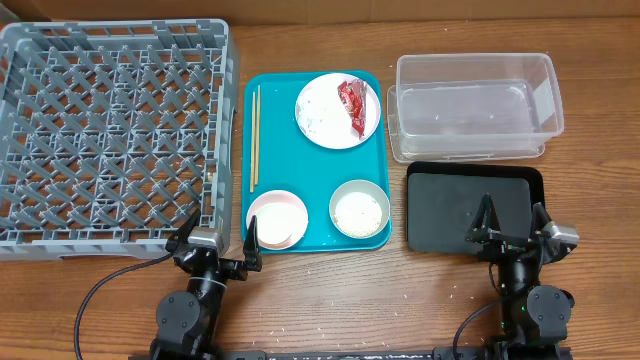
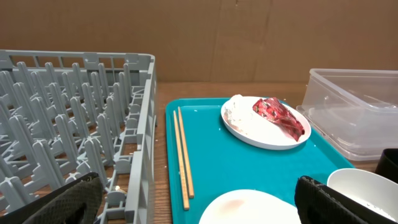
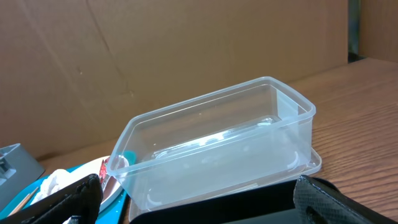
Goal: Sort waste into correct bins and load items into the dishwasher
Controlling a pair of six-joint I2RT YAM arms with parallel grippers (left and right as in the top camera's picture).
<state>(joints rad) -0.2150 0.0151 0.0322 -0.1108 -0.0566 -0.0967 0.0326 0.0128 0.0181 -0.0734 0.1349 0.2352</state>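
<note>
A teal tray (image 1: 290,150) holds a white plate (image 1: 322,118) with a red wrapper (image 1: 354,105) and a white tissue (image 2: 237,109), chopsticks (image 1: 255,135), a pink bowl (image 1: 277,218) and a grey-green bowl (image 1: 360,209) with rice grains. The grey dish rack (image 1: 110,135) stands left. The clear tub (image 1: 475,105) and the black tray (image 1: 470,210) stand right. My left gripper (image 1: 215,243) is open and empty at the table's front, just before the pink bowl (image 2: 249,208). My right gripper (image 1: 512,228) is open and empty over the black tray's near edge. No white cup shows.
The wooden table (image 1: 330,300) runs along the front, with a few stray grains on it. A cardboard wall (image 3: 155,50) stands behind the table. The rack wall (image 2: 143,143) rises close left of the teal tray.
</note>
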